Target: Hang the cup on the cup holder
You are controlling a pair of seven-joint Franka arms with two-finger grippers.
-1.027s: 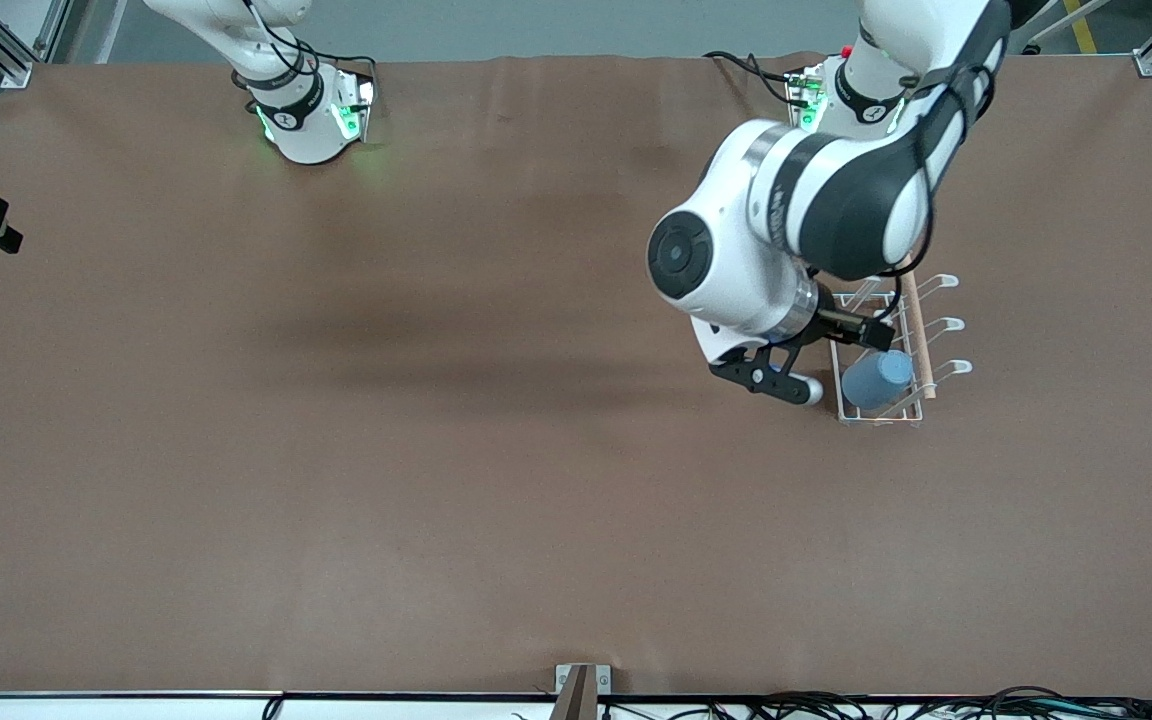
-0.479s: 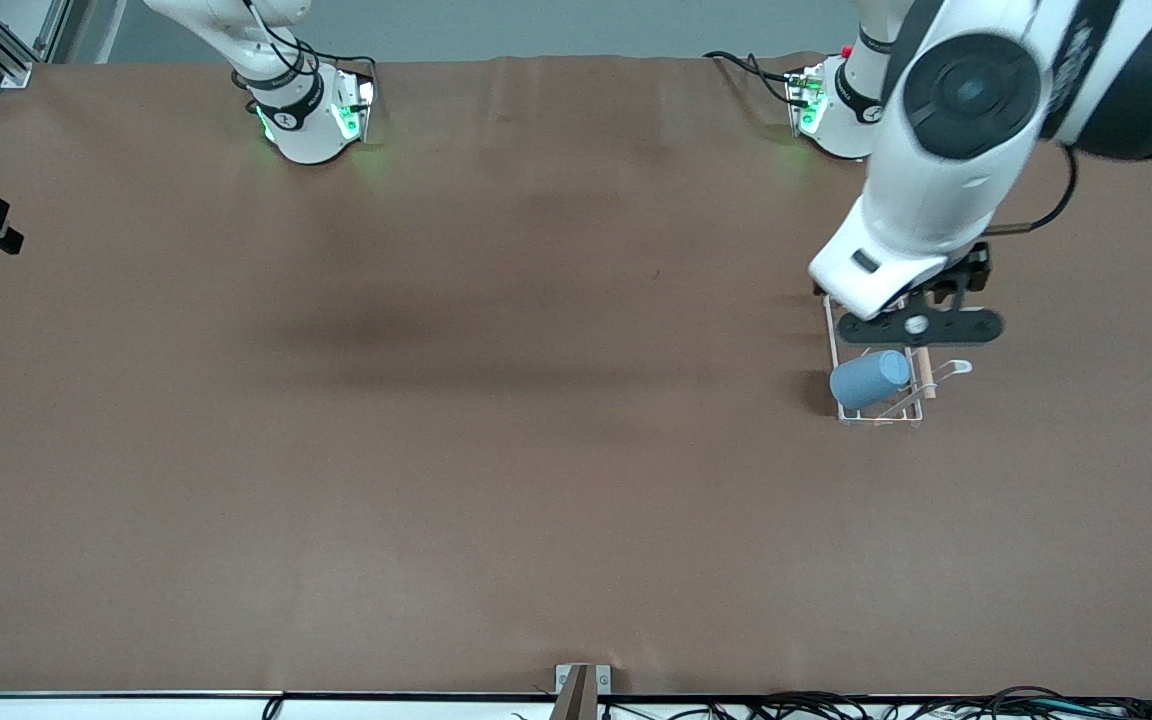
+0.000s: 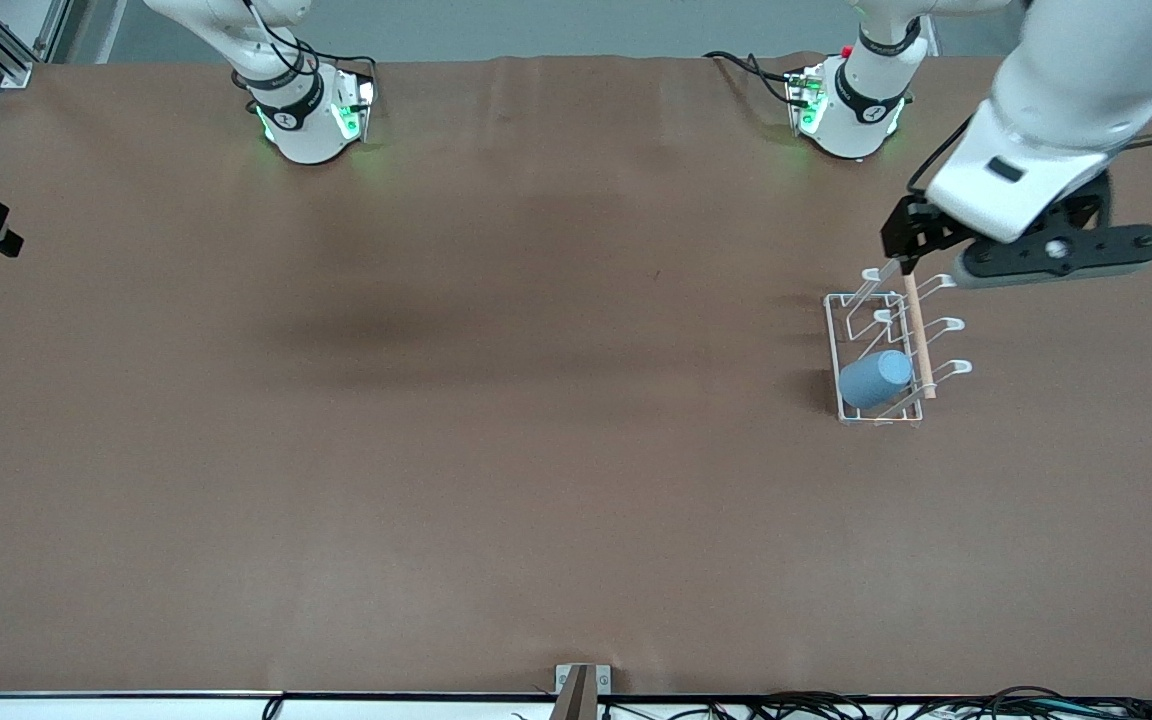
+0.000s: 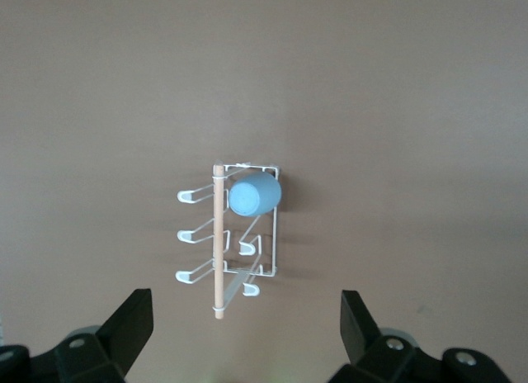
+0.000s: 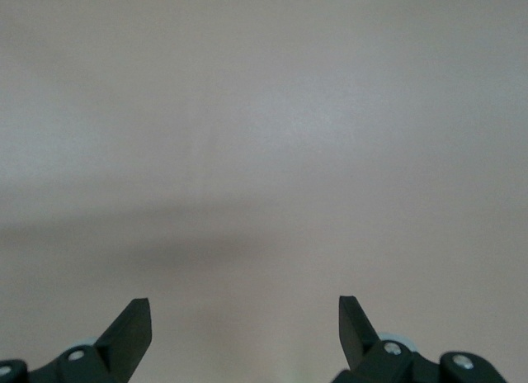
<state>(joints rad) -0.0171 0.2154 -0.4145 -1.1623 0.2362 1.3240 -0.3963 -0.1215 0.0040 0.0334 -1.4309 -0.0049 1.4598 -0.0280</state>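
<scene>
- The cup (image 3: 876, 380) sits mouth-down over a slanted prong of the cup holder (image 3: 841, 345), on the prong nearest the front camera, toward the left arm's end of the worktop (image 3: 496, 480); the hang looks done.
- The left gripper (image 3: 1056, 255) is up in the air, over the worktop beside the rack's end farthest from the front camera, its fingers (image 4: 132, 325) spread wide and empty.
- Risk: the light wire rack could slide or tip if the left arm dips or sweeps low across it, and the cup, held only by its prong, could shake off.
- The right gripper (image 5: 245, 317) is wide apart too, waiting over bare worktop.
- Room: open worktop lies all round the rack, and no worktop edge is close to it.
</scene>
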